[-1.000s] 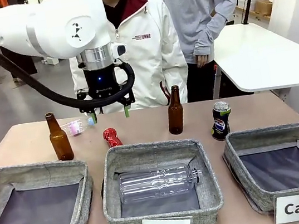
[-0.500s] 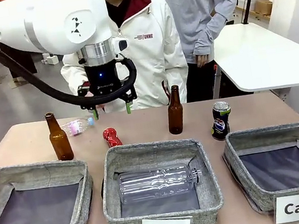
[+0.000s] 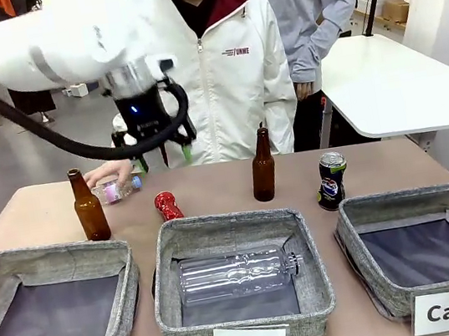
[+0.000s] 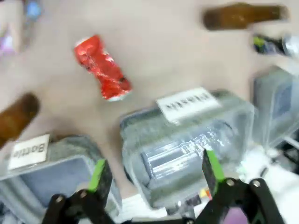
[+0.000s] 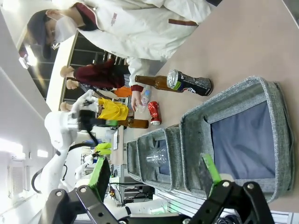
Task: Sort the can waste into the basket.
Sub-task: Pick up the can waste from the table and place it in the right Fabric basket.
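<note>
The left gripper [image 3: 164, 158] hangs above the far side of the table with its jaws spread wide and nothing between them. The right gripper [image 5: 155, 170] is likewise wide open and empty, looking along the row of baskets. Neither can is sorted yet. The red can [image 3: 167, 205] lies crushed just behind the far wall of the middle basket [image 3: 233, 222], and the dark can [image 3: 331, 181] stands upright near the far left corner of the basket [image 3: 419, 200] behind the "Can" card [image 3: 448, 310], whose dark floor is bare. The chief risk is probably the person's hand [image 3: 107, 173], which rests on a small plastic bottle [image 3: 118, 189] close beneath the left gripper, so a descent toward the red can might meet it. The dented, slanting can may also slip or roll out of a pinch. Carrying it to the right would pass a standing brown bottle [image 3: 262, 166] and the dark can, either of which a low swing could topple. The middle basket is nearest, so an early release would put the can in with the plastic. The left wrist view is badly blurred and the dark can is blurred but recognizable near its edge. Whether the red can touches the basket wall cannot be told, and the right end of the can basket is cut off.
</note>
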Motion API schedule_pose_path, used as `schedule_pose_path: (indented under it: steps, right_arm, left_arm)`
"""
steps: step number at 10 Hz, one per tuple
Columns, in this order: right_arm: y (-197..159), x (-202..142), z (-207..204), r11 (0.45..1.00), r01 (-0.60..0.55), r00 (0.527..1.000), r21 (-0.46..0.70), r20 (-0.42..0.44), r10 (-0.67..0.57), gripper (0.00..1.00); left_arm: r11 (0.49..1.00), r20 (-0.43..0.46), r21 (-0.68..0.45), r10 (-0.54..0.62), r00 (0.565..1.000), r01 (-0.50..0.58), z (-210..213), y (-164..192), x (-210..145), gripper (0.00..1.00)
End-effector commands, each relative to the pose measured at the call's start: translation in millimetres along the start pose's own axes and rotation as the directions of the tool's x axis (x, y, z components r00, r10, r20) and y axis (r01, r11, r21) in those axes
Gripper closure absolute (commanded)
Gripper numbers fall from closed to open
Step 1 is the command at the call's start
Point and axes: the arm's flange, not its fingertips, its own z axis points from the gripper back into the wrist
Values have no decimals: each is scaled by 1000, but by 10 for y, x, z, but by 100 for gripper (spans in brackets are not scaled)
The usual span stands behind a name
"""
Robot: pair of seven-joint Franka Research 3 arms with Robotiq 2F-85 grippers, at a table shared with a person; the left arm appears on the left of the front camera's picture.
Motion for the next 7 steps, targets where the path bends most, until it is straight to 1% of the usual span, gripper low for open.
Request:
schedule_pose_path:
  steps: [1,2,3,4,5,6,7]
  right_arm:
    - [1,27,4,999,-26,1000,20,10,26,0]
    - [1,27,4,999,-26,1000,20,10,26,0]
    - [1,27,4,999,-26,1000,20,10,26,0]
    - [1,27,4,999,-26,1000,20,10,26,0]
    - [1,27,4,999,-26,1000,20,10,26,0]
    - [1,27,4,999,-26,1000,20,10,26,0]
    - [1,27,4,999,-26,1000,20,10,26,0]
  left_arm:
    - [898,-81,-364,-295,952,248,950,868,-1048,0]
    - [870,-10,-419,-291,957,260,1181,1193,-1470,0]
    - [861,15,-456,-244,970,224,1337,1510,-1789,0]
    - [835,16,-517,-211,977,189,1439,1861,-2042,0]
    - [810,4,-577,-124,992,104,1594,2296,-2160,0]
    - [788,-2,-613,-78,997,60,1627,2596,-2317,0]
    - [773,-15,-634,23,1000,-27,1671,2915,-2423,0]
